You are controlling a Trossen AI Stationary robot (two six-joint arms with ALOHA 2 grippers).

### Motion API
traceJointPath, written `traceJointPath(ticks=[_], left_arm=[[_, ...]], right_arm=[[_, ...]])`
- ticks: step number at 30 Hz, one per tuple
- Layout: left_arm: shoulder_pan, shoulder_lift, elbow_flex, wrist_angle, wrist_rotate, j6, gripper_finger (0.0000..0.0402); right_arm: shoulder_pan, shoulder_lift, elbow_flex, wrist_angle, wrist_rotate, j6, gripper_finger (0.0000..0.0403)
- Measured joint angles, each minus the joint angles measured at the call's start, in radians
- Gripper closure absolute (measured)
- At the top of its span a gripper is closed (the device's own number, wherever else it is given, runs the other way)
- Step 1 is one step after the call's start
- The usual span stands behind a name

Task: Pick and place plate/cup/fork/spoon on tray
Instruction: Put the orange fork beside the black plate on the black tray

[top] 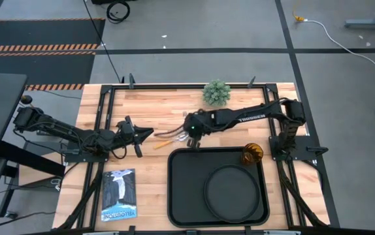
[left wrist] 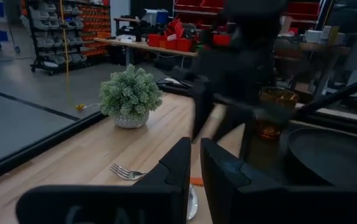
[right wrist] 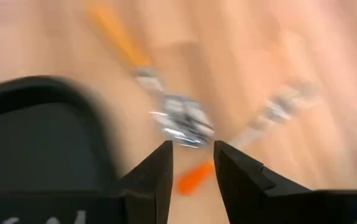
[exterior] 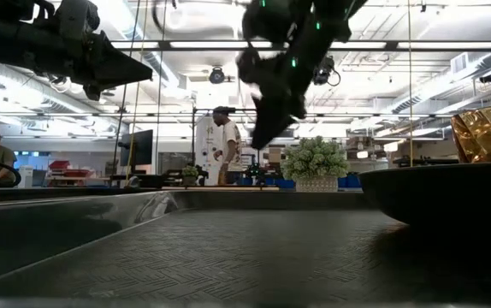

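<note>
The black tray (top: 182, 189) lies at the table's near middle. The round black plate (top: 230, 189) rests on it, and the amber cup (top: 251, 153) stands in its far right corner. The spoon (right wrist: 181, 121) and the fork (right wrist: 287, 101), both orange-handled, lie close together on the wood just beyond the tray's far left corner (top: 169, 138). My right gripper (top: 193, 139) hangs over them, pointing down, slightly open and empty. My left gripper (top: 147, 134) waits to their left, shut and empty.
A small potted plant (top: 217, 93) stands at the far edge. A booklet (top: 119, 194) lies left of the tray. Bare wood shows between the plant and the cutlery. People stand in the room beyond the table in the low view (exterior: 225, 141).
</note>
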Motion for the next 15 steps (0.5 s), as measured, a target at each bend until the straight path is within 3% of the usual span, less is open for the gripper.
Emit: traceJointPath(ticks=[4,15], left_arm=[[0.000,0.000,0.000,0.020,-0.033,0.022,0.0359],[0.000,0.000,0.000,0.050,-0.125,0.176,0.0359]], right_arm=[[-0.053,0.003,-0.020,-0.001,0.079,0.120,0.0282],[-0.170,0.003,-0.020,0.075,0.038,0.193,0.0282]])
